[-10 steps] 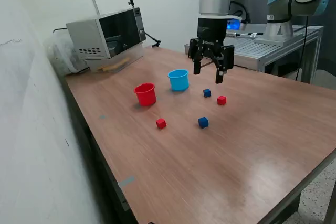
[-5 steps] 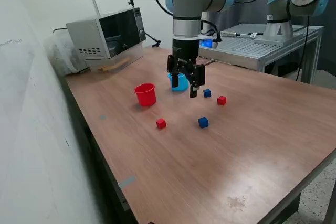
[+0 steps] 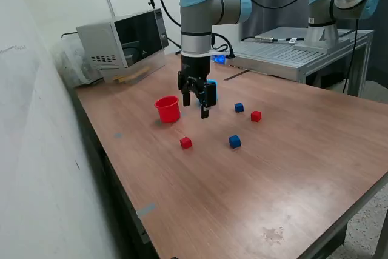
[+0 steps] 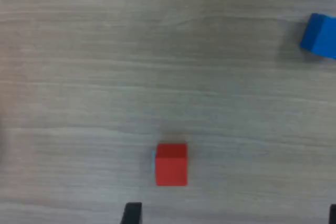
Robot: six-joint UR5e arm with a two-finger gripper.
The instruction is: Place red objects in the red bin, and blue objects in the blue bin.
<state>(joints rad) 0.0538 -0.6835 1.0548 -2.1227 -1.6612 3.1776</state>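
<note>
Hanging above the brown wood-grain tabletop (image 3: 285,168) with black fingers spread apart and nothing between them: the two-finger gripper (image 3: 195,104) on the grey and light-blue UR5e arm (image 3: 197,22), pointing straight down, touching neither cube nor cup. Seen from the wrist camera only as two dark fingertips (image 4: 132,213) at the picture's edge, set wide, with bare wood between. Lying on the table just ahead of those tips in the wrist view, a small solid red cube (image 4: 171,164), square-faced, flat on the surface, apart from both fingers; same cube in the exterior view (image 3: 186,142), below the gripper in the picture and nearer the table's front edge. Standing upright just beside the gripper on the exterior view's left, a small round tapered red plastic cup (image 3: 168,109), mouth up. Mostly hidden behind the gripper, a small round light-blue plastic cup (image 3: 212,85), only a sliver showing past the fingers. Resting toward the exterior view's right, a second small red cube (image 3: 256,116), and just beside it a small dark-blue cube (image 3: 239,107), the two near each other but apart. Sitting nearer the front, between the two red cubes, another small dark-blue cube (image 3: 234,142), also cut off at the edge of the wrist view (image 4: 320,35). All four cubes on the table, none in either cup as far as can be seen. Standing at the far corner of the table, a grey microwave oven (image 3: 124,39) with a dark door.
</note>
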